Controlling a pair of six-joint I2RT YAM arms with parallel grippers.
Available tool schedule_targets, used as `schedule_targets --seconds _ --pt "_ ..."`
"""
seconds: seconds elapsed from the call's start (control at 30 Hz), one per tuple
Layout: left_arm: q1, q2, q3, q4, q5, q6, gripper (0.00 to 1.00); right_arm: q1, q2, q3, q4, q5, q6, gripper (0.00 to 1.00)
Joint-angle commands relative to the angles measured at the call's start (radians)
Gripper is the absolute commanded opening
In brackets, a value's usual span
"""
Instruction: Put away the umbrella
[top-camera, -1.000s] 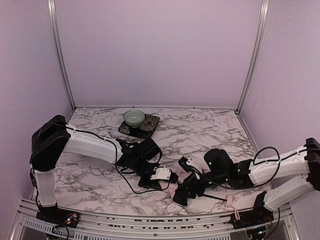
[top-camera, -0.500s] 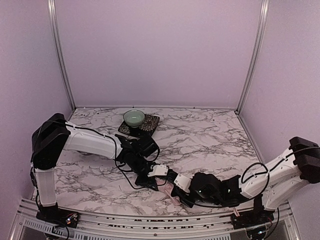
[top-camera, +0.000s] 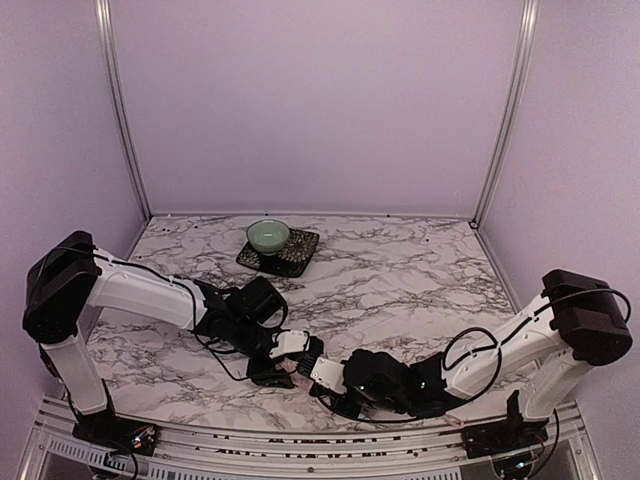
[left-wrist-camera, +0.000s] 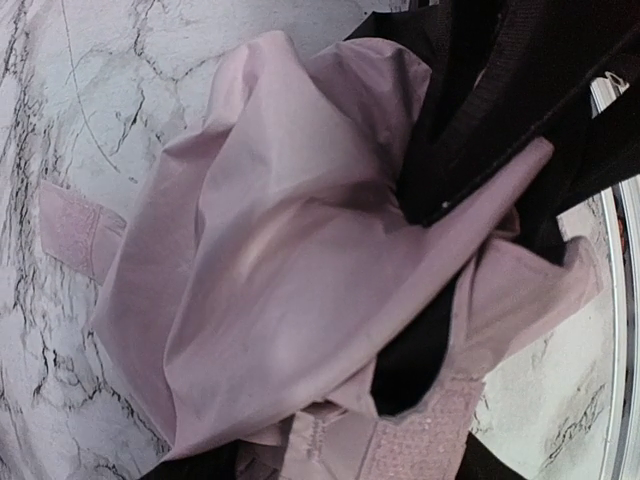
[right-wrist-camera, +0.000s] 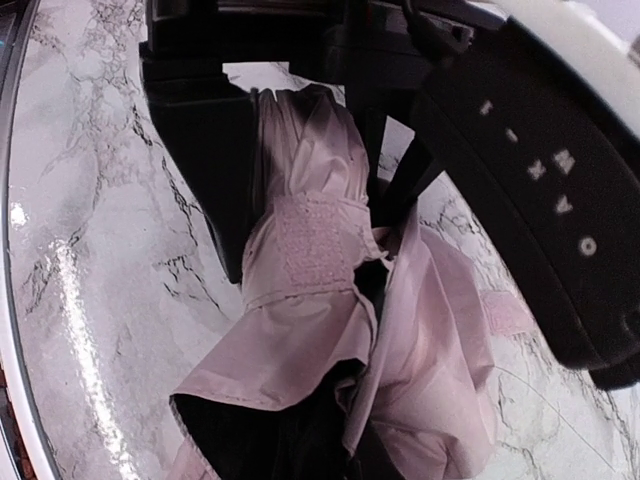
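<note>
The umbrella lay on the desk near its front edge, left of centre. Well behind it, toward the back, a bowl sat on a mat.

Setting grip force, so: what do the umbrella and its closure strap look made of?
Umbrella: thin pink woven synthetic, probably polyester or nylon; soft creases, faint sheen, black lining. Closure strap: same fabric with a fuzzy hook-and-loop patch, judging by its nubbly texture.
</note>
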Motion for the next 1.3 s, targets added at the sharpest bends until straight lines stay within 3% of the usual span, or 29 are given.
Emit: schedule_targets --seconds 0.0,0.7,0.8,0.9,1.03,1.13,1.27 --pt "0.017 -0.042 -0.104 0.027 -0.100 -0.017 0.66 0.029 0.089 0.006 -0.205 -0.141 -0.024 0.04" --pt "0.018 -0.273 -0.149 -0.067 -0.026 0.138 0.72 -0.052 0.089 0.035 -0.258 -0.164 0.039 0.00" --pt "0.018 -0.271 -0.177 0.006 -0.066 0.152 0.77 -0.055 0.080 0.032 -0.258 -0.165 0.040 0.00" --pt "0.020 -0.224 -0.182 0.078 -0.060 0.204 0.90 -0.055 0.081 0.031 -0.258 -0.167 0.041 0.00" --pt "0.020 -0.140 -0.163 0.143 -0.053 0.221 0.91 -0.055 0.083 0.031 -0.256 -0.167 0.042 0.00" --pt "0.020 -0.104 -0.168 0.186 -0.020 0.214 0.85 -0.055 0.086 0.034 -0.254 -0.169 0.040 0.00" --pt "0.018 -0.102 -0.217 0.226 0.016 0.185 0.51 -0.057 0.086 0.035 -0.248 -0.167 0.040 0.00"
